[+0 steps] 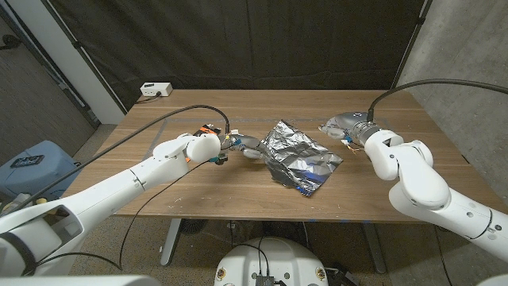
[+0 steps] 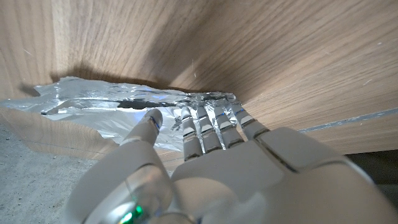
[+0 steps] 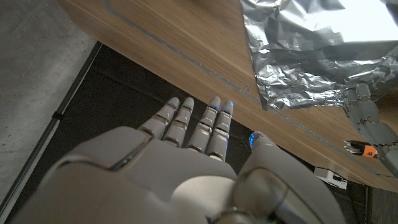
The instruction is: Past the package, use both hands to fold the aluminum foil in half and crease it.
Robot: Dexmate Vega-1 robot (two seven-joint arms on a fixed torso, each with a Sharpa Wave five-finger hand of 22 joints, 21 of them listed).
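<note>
Head view, foil: I see the aluminum foil (image 1: pixel 299 157) lying crumpled on the wooden desk (image 1: pixel 159 191), about mid-desk and a little toward my right side, one corner pointing at the near edge.
Head view, left robot hand: my left robot hand (image 1: pixel 242 146) reaches in from the left, its fingertips at the foil's left edge; I cannot tell from here whether they grip it.
Head view, right robot hand: my right robot hand (image 1: pixel 343 125) hovers over the far right part of the desk, near the foil's far right corner but apart from it, holding nothing that I can see.
Head view, other: a small white box (image 1: pixel 156 90) sits at the desk's far left corner, and a black cable (image 1: pixel 163 121) runs across the desk to my left wrist.
Left wrist view, left robot hand: my fingers (image 2: pixel 211 124) lie stretched out on the foil's (image 2: pixel 106 106) wrinkled edge, with the thumb (image 2: pixel 148 122) alongside them on the sheet; they press on it rather than pinch it, open, with nothing held.
Right wrist view, right robot hand: my right robot hand (image 3: pixel 186 162) is open, fingers (image 3: pixel 214 121) straight and slightly apart, holding nothing, above the desk.
Right wrist view, foil: the foil (image 3: pixel 311 56) lies on the desk, with my left robot hand's fingers (image 3: pixel 367 121) at its border.
</note>
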